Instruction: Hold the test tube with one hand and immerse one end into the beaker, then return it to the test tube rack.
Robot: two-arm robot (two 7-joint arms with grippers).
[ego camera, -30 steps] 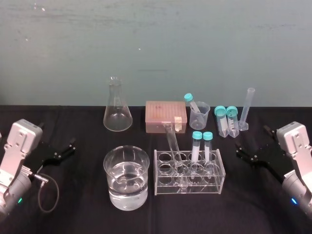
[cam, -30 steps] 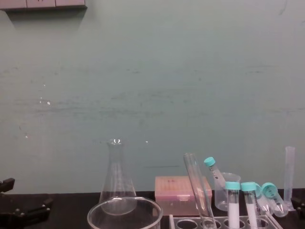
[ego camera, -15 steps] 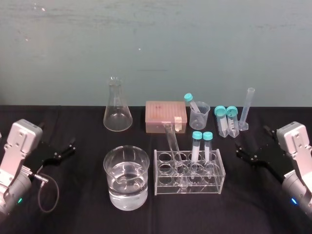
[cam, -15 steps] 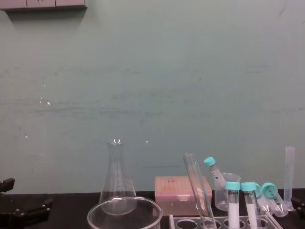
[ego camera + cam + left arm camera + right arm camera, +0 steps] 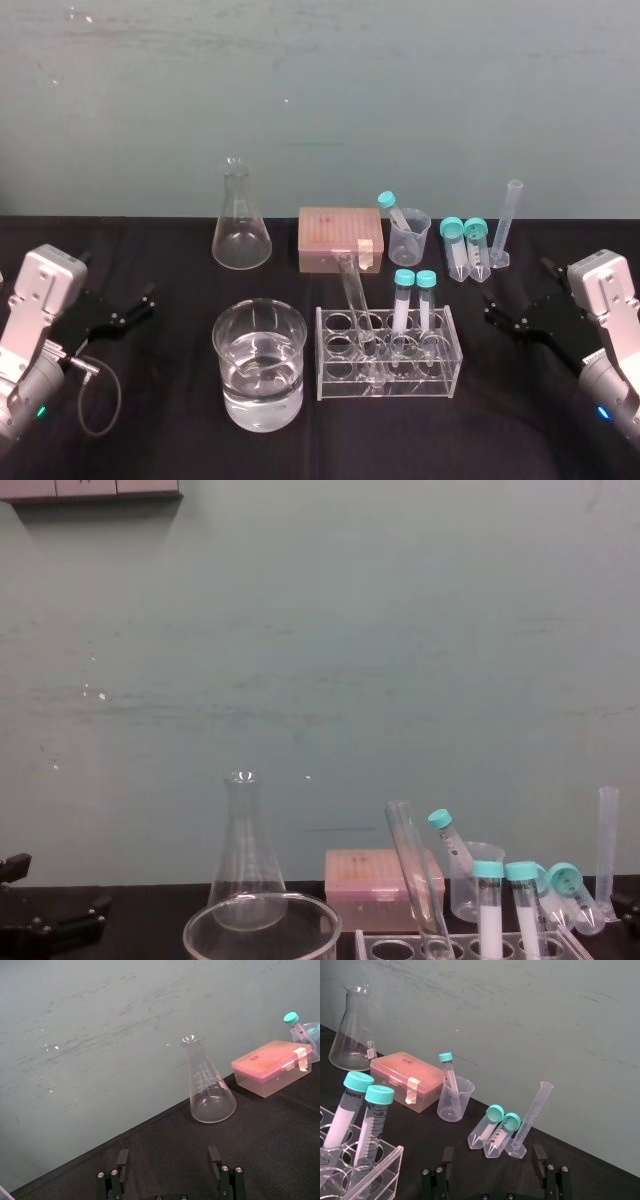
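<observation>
I see the test tube (image 5: 354, 300) standing in the rack (image 5: 452, 360), in a hole in its left half. It leans back and to the left, with its open mouth just in front of the pink box (image 5: 338, 238). Two capped tubes (image 5: 412, 298) stand upright in the holes to its right. The rack sits near the middle of the black table (image 5: 160, 430). The beaker (image 5: 232, 350) is just beside the rack on its left, apart from it and about half full of clear liquid. A flask (image 5: 241, 235) stands farther back, behind the beaker.

The left gripper (image 5: 140, 303) rests low at the table's left edge, well apart from the beaker, and my wrist view shows its fingers (image 5: 122, 1157) spread wide. The right gripper (image 5: 492, 310) sits low at the right, near the rack but clear of it, and its fingers (image 5: 538, 1154) are also spread wide.
</observation>
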